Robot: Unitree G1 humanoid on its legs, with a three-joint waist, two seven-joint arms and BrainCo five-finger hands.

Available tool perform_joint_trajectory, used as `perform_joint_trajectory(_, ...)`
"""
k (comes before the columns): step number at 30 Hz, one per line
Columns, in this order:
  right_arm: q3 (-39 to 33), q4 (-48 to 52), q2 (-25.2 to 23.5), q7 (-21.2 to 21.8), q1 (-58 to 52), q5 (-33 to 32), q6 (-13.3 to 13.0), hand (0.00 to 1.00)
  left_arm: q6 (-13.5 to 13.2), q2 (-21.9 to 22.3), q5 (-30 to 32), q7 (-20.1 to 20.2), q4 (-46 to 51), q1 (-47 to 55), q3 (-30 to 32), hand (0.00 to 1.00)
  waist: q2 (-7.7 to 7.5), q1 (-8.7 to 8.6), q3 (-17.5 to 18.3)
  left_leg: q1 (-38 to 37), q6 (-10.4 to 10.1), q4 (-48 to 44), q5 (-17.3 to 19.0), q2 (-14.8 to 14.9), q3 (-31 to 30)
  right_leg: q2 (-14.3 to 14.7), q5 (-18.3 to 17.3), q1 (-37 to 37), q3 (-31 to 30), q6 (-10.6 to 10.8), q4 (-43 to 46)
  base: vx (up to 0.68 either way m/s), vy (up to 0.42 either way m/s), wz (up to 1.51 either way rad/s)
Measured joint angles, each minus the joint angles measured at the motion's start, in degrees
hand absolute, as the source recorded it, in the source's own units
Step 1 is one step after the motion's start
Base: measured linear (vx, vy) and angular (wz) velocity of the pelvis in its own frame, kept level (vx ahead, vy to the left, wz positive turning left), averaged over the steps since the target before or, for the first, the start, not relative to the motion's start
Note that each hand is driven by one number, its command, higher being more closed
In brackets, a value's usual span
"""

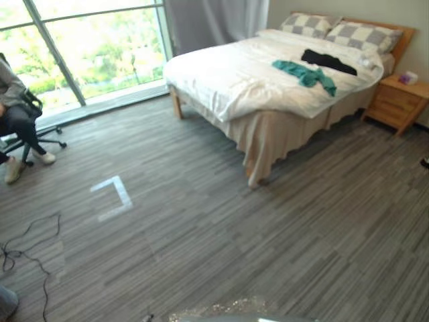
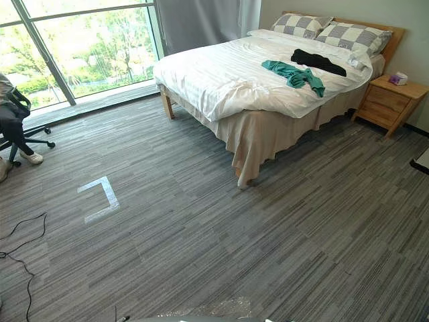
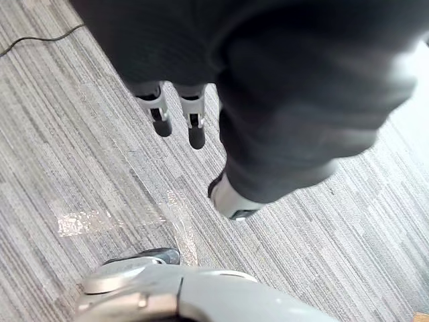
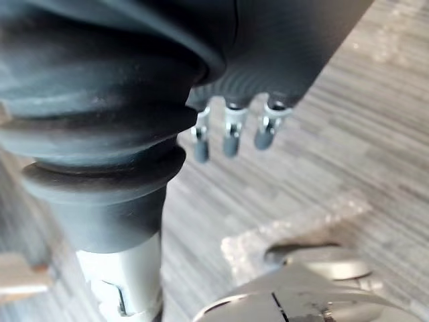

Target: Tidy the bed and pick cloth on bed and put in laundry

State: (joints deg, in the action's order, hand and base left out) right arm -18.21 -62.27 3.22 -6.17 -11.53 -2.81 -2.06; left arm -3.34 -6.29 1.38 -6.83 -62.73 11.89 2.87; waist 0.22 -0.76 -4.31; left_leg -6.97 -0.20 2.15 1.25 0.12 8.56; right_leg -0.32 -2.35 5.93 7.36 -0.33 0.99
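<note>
Grey striped carpet floor (image 1: 201,268) runs from a wall of tall window glass (image 1: 100,47) to the bed, all of it far ahead of both hands. At the far left a person (image 1: 12,111) sits on a black office chair (image 1: 32,104). The left eye view takes in their torso and legs, the right eye view mostly the legs and chair. Next comes a white tape corner mark (image 2: 110,192) on the carpet. Beyond it stands a wooden bed with a white duvet (image 1: 228,74) and a beige skirt, with a grey curtain (image 1: 214,20) behind it. On the duvet, well apart from either hand, lie a crumpled teal cloth (image 1: 305,72) and, just beyond it, a black cloth (image 1: 328,62), below two grey-and-white checked pillows (image 1: 365,35). A wooden nightstand (image 1: 399,100) stands at the bed's right.

The wrist views look down where the head views do not. The left hand (image 3: 161,111) hangs released, fingers straight, with the striped carpet beneath them. The right hand (image 4: 231,134) hangs likewise relaxed, its fingers pointing down at the same carpet.
</note>
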Motion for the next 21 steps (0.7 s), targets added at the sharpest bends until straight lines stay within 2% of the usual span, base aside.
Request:
perform_joint_trajectory(5, -1.0, -1.51, -0.03, -0.03, 0.24, 0.14, -0.22, 0.0, -0.33, -0.05, 1.14, -0.03, -0.92, -0.72, -0.01, 0.0, -0.06, 0.09, -0.06, -2.86, 0.3, 2.49, -0.27, -0.26, 0.54, 0.19, 0.18, 2.92, 0.36, 0.11, -2.93, 0.1, 0.004, -0.03)
perform_joint_trajectory(11, -1.73, -1.65, -0.2, -0.03, 1.21, 0.41, -0.14, 0.0, -0.31, -0.05, 2.88, -0.73, -0.97, -1.48, -0.04, 0.0, 0.02, 0.1, -1.04, -4.48, -0.16, 3.09, 0.02, -0.1, 1.59, 0.29, -0.53, 4.29, 0.37, 2.56, -3.23, 0.04, -0.019, -0.04)
perform_joint_trajectory(13, -1.77, -1.65, -0.21, -0.01, 1.44, 0.76, -0.13, 0.0, -0.31, -0.05, 3.3, -0.77, -0.97, -1.76, -0.04, 0.0, -0.06, 0.08, -1.36, -4.78, -0.69, 3.09, 0.37, -0.08, 1.97, 0.27, -0.61, 4.5, 0.27, 2.67, -3.34, -0.02, -0.019, -0.05)
perform_joint_trajectory(21, -2.74, -1.62, -0.38, 0.0, 1.7, 1.21, 0.07, 0.0, -0.31, -0.07, 3.72, -0.9, -0.96, -1.98, -0.14, 0.0, -0.22, -0.01, -1.65, -3.8, -0.67, 3.14, 0.4, 0.12, 3.37, 0.45, -0.44, 2.89, -1.15, 2.46, -3.04, -0.05, -0.026, -0.08)
